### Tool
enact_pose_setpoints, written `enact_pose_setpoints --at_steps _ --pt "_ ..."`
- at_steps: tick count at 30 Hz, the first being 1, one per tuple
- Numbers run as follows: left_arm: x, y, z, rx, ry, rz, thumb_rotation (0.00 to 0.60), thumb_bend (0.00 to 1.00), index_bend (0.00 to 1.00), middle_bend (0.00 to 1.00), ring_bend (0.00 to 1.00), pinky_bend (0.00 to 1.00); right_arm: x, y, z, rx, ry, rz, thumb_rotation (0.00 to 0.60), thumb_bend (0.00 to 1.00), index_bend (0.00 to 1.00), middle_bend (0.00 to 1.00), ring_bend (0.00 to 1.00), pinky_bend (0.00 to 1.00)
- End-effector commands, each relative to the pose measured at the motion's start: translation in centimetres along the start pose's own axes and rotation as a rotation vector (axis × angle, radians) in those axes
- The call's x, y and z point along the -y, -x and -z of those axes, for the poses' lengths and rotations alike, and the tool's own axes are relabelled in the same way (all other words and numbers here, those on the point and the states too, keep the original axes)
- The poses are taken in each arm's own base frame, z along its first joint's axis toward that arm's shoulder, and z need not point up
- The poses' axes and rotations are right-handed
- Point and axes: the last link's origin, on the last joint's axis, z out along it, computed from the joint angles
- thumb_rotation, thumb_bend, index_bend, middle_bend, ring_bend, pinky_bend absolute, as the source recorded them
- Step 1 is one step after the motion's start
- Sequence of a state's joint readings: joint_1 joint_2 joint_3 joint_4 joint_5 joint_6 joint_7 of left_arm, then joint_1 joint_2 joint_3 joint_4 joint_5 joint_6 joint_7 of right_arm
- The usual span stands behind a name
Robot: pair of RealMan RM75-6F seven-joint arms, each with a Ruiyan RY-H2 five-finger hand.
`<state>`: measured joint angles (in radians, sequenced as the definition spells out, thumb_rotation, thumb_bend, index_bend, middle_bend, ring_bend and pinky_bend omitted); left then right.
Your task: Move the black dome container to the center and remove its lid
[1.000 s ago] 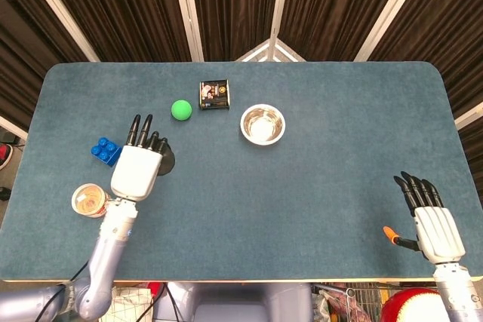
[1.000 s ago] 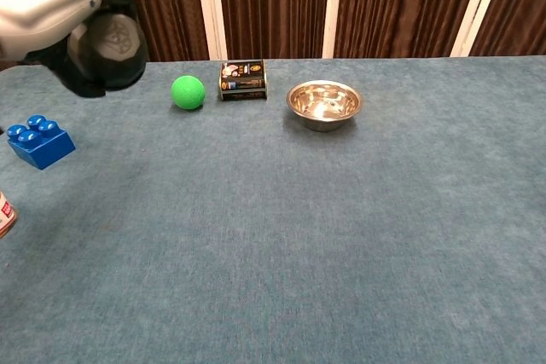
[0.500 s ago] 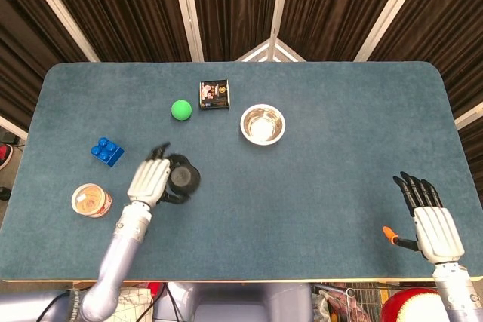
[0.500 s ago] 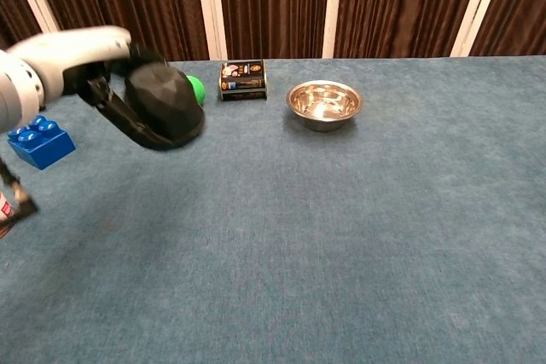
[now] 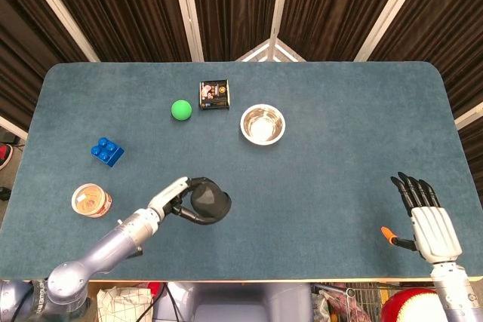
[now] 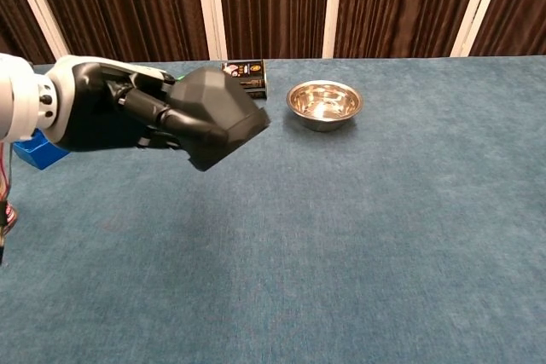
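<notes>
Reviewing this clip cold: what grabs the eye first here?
The left hand holding the black dome container tilted above the table's near-left part dominates the chest view. Beyond it, a shiny metal bowl sits toward the far middle. The right hand rests open at the near-right edge, holding nothing.

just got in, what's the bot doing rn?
The left hand holds the black dome container tilted in the air over the table, left of center and toward the near edge. The lid looks not yet removed. The right hand is open near the right front corner, holding nothing. A steel bowl, green ball, small box, blue block and cup sit untouched.
</notes>
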<state>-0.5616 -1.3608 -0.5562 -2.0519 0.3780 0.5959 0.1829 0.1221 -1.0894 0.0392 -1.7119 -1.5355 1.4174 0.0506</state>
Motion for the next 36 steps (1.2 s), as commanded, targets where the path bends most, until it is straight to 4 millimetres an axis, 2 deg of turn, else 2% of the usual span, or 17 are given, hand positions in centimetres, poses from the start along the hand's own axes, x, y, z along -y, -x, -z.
enact_pose_setpoints --at_steps 1,3,4,7,11,13,14,17,20,22,26,29,33,36 --pt "1.1 -2.9 -0.2 -0.342 0.025 -0.426 0.600 0.33 0.57 0.47 0.00 0.00 0.0 0.0 0.0 0.000 0.001 0.000 0.600 0.23 0.00 0.00 0.00 0.00" --pt "1.4 -3.4 -0.5 -0.472 0.037 -0.633 0.600 0.33 0.57 0.47 0.00 0.00 0.0 0.0 0.0 0.001 0.002 0.000 0.600 0.23 0.00 0.00 0.00 0.00" --pt "1.5 -4.2 -0.6 -0.620 0.054 -0.940 0.600 0.33 0.57 0.47 0.00 0.00 0.0 0.0 0.0 0.001 0.001 0.000 0.600 0.23 0.00 0.00 0.00 0.00" --pt "2.3 -3.3 -0.9 -0.747 0.079 -1.075 0.600 0.33 0.57 0.47 0.00 0.00 0.0 0.0 0.0 0.002 0.001 0.000 0.600 0.23 0.00 0.00 0.00 0.00" --pt "2.4 -2.8 -1.2 -0.792 0.110 -1.138 0.600 0.33 0.57 0.47 0.00 0.00 0.0 0.1 0.0 0.003 0.000 0.000 0.600 0.23 0.00 0.00 0.00 0.00" --pt "2.4 -2.1 -1.3 -0.758 0.127 -1.066 0.600 0.33 0.57 0.47 0.00 0.00 0.0 0.0 0.0 0.002 0.000 0.000 0.600 0.23 0.00 0.00 0.00 0.00" --pt "2.3 -1.6 -1.3 -0.712 0.133 -0.969 0.600 0.33 0.57 0.47 0.00 0.00 0.0 0.0 0.0 0.001 0.000 0.000 0.600 0.23 0.00 0.00 0.00 0.00" --pt "1.3 0.1 -0.8 -0.502 0.134 -0.543 0.600 0.33 0.57 0.47 0.00 0.00 0.0 0.0 0.0 0.000 0.001 -0.001 0.600 0.23 0.00 0.00 0.00 0.00" --pt "-0.2 1.0 0.2 -0.272 0.117 -0.179 0.600 0.33 0.57 0.46 0.00 0.00 0.0 0.0 0.0 -0.001 -0.001 -0.001 0.600 0.23 0.00 0.00 0.00 0.00" --pt "-1.0 1.0 0.8 -0.148 0.097 0.013 0.600 0.33 0.57 0.46 0.00 0.00 0.0 0.0 0.0 -0.001 0.000 -0.001 0.600 0.23 0.00 0.00 0.00 0.00" --pt "-1.9 0.2 1.3 0.007 0.067 0.279 0.600 0.33 0.57 0.46 0.00 0.00 0.0 0.0 0.0 -0.002 -0.002 -0.001 0.600 0.23 0.00 0.00 0.00 0.00" --pt "-1.5 -0.5 1.3 0.028 0.053 0.254 0.600 0.33 0.57 0.45 0.00 0.00 0.0 0.0 0.1 -0.004 -0.001 -0.001 0.600 0.23 0.00 0.00 0.00 0.00" --pt "-0.8 -0.9 0.8 -0.024 0.062 0.115 0.600 0.33 0.56 0.45 0.00 0.00 0.0 -0.1 0.1 -0.004 -0.002 0.000 0.600 0.23 0.00 0.00 0.00 0.00" --pt "0.1 -1.1 0.3 -0.125 0.081 -0.089 0.600 0.33 0.57 0.45 0.00 0.00 0.0 0.0 0.1 -0.002 -0.001 -0.001 0.600 0.23 0.00 0.00 0.00 0.00"
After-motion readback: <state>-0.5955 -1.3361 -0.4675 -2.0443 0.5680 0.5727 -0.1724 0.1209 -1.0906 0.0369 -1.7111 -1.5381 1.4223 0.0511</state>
